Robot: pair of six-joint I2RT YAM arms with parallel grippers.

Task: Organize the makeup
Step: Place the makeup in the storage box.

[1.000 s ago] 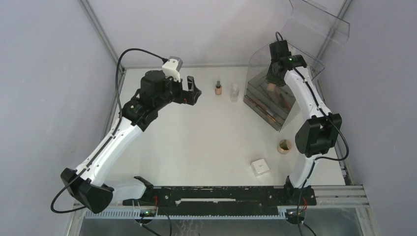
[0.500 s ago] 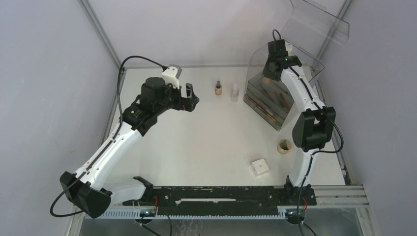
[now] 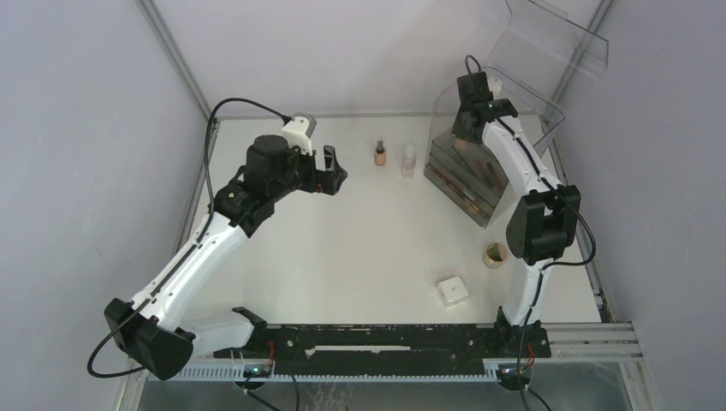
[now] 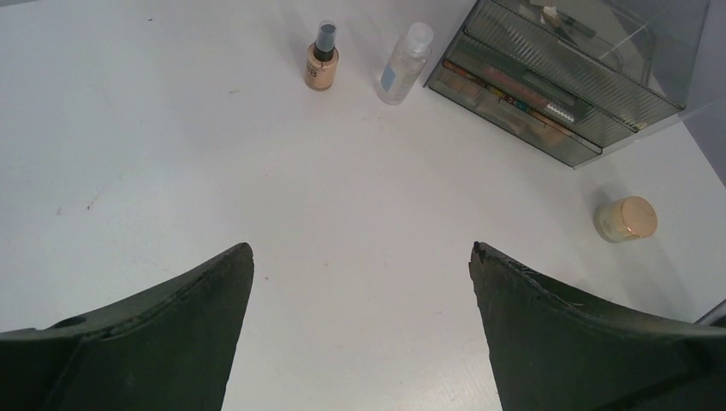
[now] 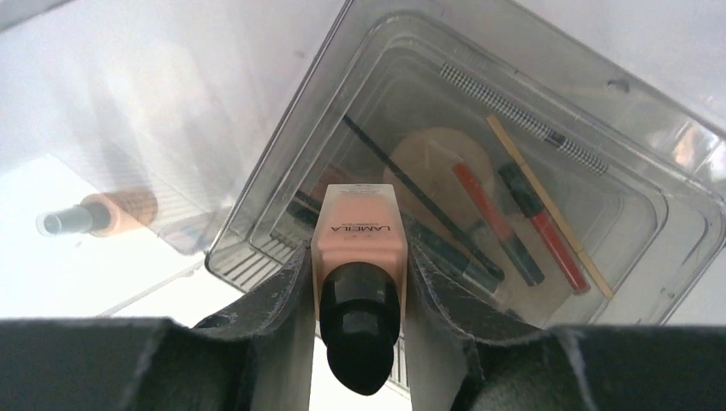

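One bottle (image 5: 358,233), cap partly hidden
Right fingers (image 5: 287,295) clamp the square tan bottle over a ribbed clear organizer (image 5: 287,150); left fingers (image 4: 184,321) gape.

Table (image 3: 342,248) w/ tan btl (image 3: 380,155), clear btl (image 3: 409,160), organizer (image 3: 462,190), jar (image 3: 495,254), box (image 3: 452,290)

Pump bottle (image 3: 379,155), then capped bottle (image 3: 408,160), stood by the far edge of the table (image 3: 342,248), left of the drawer unit (image 3: 467,184); jar (image 3: 495,254) and box (image 3: 452,290) sat nearer, rightward.

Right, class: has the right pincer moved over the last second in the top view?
Yes. The right pincer, shut on the tan bottle, has shifted toward the far wall, over the clear organizer.
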